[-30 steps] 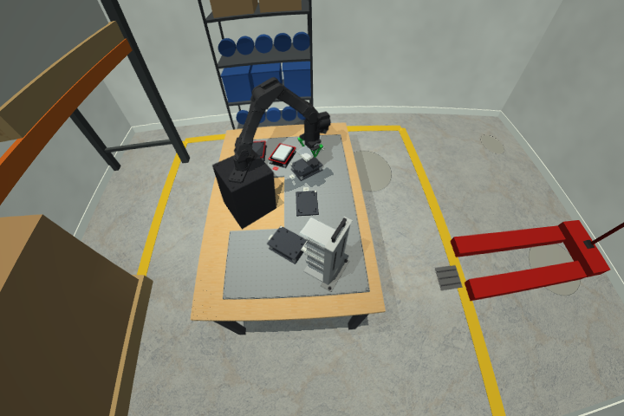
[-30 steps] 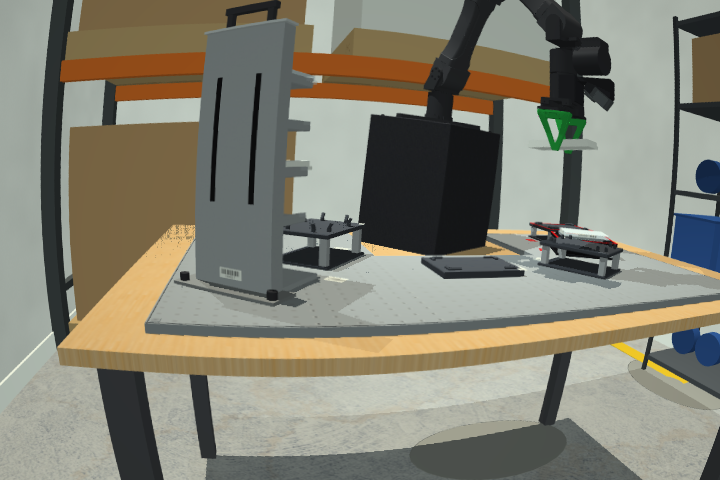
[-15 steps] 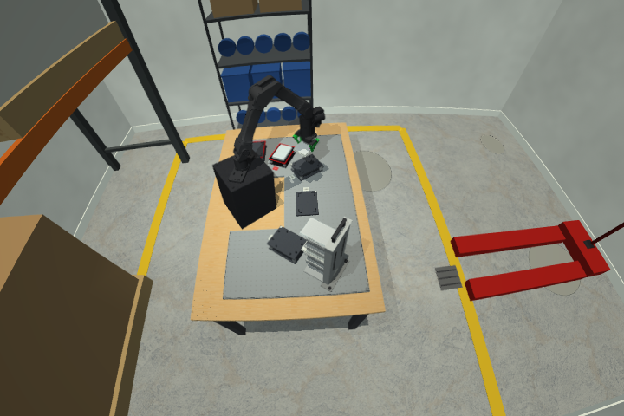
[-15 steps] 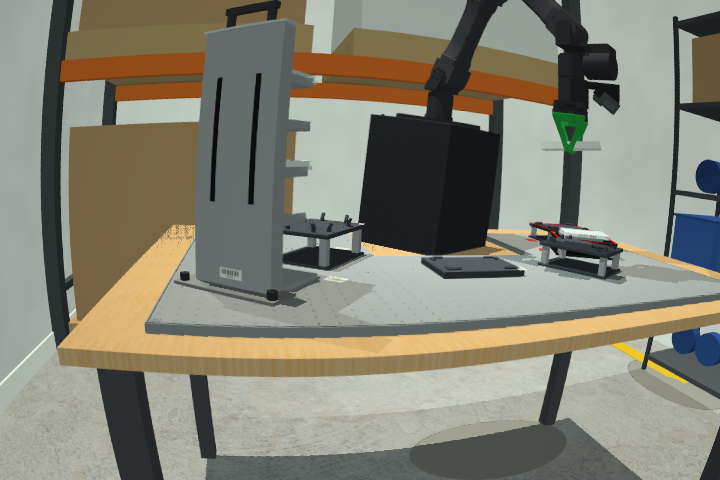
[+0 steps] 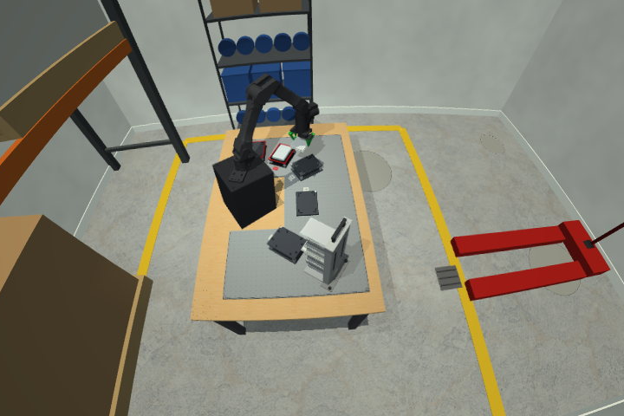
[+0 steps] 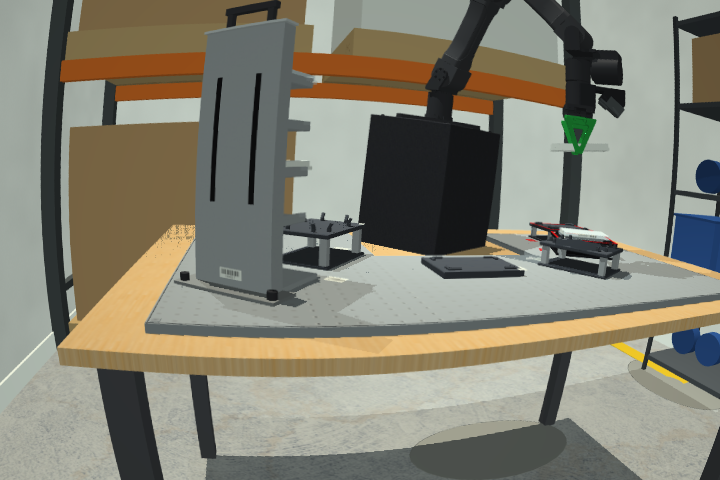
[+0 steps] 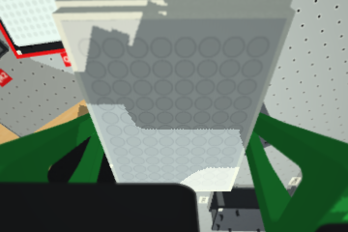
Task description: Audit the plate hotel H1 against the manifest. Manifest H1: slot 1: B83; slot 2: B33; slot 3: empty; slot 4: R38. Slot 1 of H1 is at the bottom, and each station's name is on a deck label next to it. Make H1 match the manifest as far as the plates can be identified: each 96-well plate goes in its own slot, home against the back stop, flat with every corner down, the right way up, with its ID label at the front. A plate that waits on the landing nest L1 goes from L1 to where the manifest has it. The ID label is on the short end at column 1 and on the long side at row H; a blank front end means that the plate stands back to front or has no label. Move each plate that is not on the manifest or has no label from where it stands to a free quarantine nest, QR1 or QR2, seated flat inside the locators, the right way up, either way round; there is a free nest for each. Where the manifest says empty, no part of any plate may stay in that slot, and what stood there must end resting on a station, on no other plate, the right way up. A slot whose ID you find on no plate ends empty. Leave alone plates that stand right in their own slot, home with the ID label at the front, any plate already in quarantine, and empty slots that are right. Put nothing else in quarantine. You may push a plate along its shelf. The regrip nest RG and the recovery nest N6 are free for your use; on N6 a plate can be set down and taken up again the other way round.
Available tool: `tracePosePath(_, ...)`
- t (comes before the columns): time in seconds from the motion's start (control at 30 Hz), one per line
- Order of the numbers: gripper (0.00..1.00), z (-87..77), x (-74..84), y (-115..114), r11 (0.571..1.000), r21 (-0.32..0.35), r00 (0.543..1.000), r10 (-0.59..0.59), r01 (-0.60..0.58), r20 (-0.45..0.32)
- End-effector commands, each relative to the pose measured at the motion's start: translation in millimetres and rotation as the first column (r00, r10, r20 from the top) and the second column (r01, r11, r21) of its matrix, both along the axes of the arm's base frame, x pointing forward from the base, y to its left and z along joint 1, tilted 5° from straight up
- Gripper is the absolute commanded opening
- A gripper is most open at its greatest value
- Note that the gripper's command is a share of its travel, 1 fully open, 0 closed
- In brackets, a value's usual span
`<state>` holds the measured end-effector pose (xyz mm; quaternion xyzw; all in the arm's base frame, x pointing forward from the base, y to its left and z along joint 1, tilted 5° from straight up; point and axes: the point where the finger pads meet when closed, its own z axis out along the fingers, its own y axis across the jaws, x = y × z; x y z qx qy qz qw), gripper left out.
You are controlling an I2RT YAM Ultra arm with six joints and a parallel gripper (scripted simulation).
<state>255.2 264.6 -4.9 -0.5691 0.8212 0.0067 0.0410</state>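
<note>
Green fingers of the pincer [image 6: 577, 135] are spread wide and pinch a pale 96-well plate [image 7: 177, 97] by its two long sides. In the exterior view the plate [image 6: 579, 147] hangs level in the air, high above the far end of the bench [image 6: 213, 353]. From the wrist, its rows of round wells run away from the camera, part in shadow and part lit; no ID label can be read on it.

Below the pincer and to its left in the wrist view lies a red-framed quarantine nest [image 7: 37, 45] with another white plate [image 5: 282, 152] seated in it, and a small red deck label [image 7: 1, 77] sits on the grey perforated deck [image 6: 429, 294] beside it. A second red-framed nest [image 5: 258, 148] shows just beyond it, partly behind the arm [image 5: 254, 113]. Just nearer than these stands a black raised nest on posts [image 6: 579, 251], bare on top.

Further from the pincer, a flat black nest [image 6: 473, 266] lies on the deck. Beyond that, another black raised nest [image 6: 322, 229] stands beside the grey plate hotel H1 [image 6: 242, 158], which is at the opposite end of the bench. From the top view its shelves [image 5: 315, 255] face the raised nest; whether plates sit in the slots cannot be told. The arm's black pedestal [image 6: 429, 181] stands between the two ends.
</note>
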Motion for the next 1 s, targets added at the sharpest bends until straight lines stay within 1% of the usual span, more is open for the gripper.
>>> tracePosePath(0.0,0.86,17.5,-2.0,19,0.999,0.045,0.999,0.001,-0.003,0.036)
tracePosePath(0.1,0.86,17.9,-9.4,26,0.999,0.042,0.999,0.001,-0.002,0.034)
tracePosePath(0.23,0.86,6.9,-21.1,33,1.0,0.017,1.0,0.001,-0.001,0.015)
tracePosePath(0.27,0.86,6.5,-23.2,36,1.0,0.018,1.0,0.001,-0.001,0.015)
tracePosePath(0.33,0.86,6.5,-23.2,36,1.0,0.018,1.0,0.001,-0.001,0.015)
tracePosePath(0.37,0.86,18.5,-22.8,42,0.999,0.048,0.999,0.001,-0.002,0.037)
tracePosePath(0.43,0.86,18.6,-27.6,46,0.999,0.048,0.999,0.0,-0.002,0.037)
tracePosePath(0.53,0.86,5.2,-38.5,49,1.0,0.015,1.0,0.002,-0.002,0.009)
tracePosePath(0.6,0.86,6.9,-43.1,54,1.0,0.018,1.0,0.002,-0.002,0.011)
tracePosePath(0.67,0.86,11.9,-47.4,60,1.0,0.025,1.0,0.001,-0.002,0.017)
tracePosePath(0.73,0.86,6.0,-52.6,63,1.0,0.014,1.0,0.001,-0.002,0.011)
tracePosePath(0.77,0.86,5.7,-54.2,67,1.0,0.018,1.0,0.001,-0.002,0.014)
tracePosePath(0.83,0.86,11.0,-59.3,71,1.0,0.023,1.0,0.001,-0.002,0.017)
tracePosePath(0.9,0.86,11.0,-59.3,71,1.0,0.023,1.0,0.001,-0.002,0.017)
tracePosePath(0.93,0.86,14.5,-60.3,76,0.999,0.038,1.0,0.001,-0.002,0.024)
tracePosePath(0.97,0.86,7.2,-63.7,76,1.0,0.019,1.0,0.001,-0.001,0.015)
